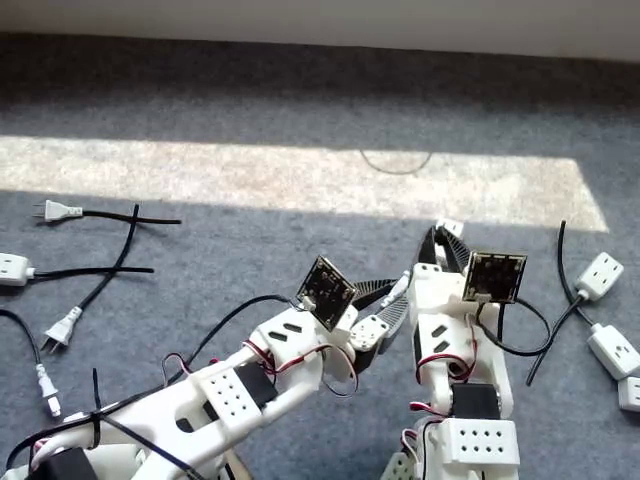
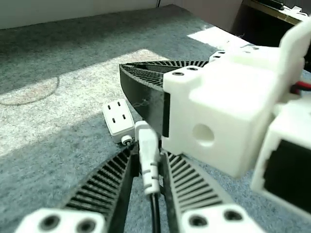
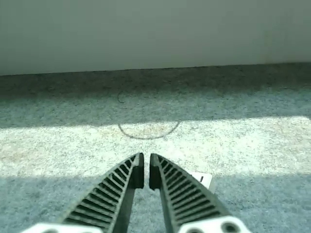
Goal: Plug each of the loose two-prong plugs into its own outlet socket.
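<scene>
**A:** White plug (image 2: 147,165), where's it at?
**B:** Pinched in my left end effector (image 2: 146,151), in the air, well short of the socket (image 2: 118,118) on the grey carpet (image 2: 48,145). My right end effector (image 3: 146,171) sits closed.

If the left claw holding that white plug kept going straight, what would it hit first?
Probably the right gripper, just ahead of the plug in the left gripper. The right gripper's black tips sit close to that line; depth is hard to judge.

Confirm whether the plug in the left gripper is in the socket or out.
Out. The left gripper holds the plug in the air, well short of the outlet socket, whose four slots all show empty.
</scene>
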You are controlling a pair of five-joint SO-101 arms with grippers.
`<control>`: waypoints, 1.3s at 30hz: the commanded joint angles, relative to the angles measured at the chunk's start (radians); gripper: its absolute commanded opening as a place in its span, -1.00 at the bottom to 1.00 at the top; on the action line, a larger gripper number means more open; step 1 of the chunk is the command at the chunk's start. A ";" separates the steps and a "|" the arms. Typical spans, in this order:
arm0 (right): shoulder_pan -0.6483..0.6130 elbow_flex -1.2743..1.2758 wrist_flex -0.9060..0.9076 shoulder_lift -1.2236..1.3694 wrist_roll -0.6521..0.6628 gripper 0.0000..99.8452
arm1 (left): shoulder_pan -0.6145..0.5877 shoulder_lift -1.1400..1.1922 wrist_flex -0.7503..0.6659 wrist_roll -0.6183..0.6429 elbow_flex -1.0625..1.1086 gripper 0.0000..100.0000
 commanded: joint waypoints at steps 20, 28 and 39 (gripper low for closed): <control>0.415 -0.272 0.193 0.010 -0.290 -0.93 | 0.035 0.337 0.150 -0.126 -0.317 -0.99; 0.624 -0.002 0.183 0.002 -0.468 -0.93 | -0.065 0.661 0.571 -0.127 -0.791 -0.99; 0.513 0.012 0.105 0.002 -0.470 -0.93 | -0.094 1.017 1.217 0.078 -1.616 -0.99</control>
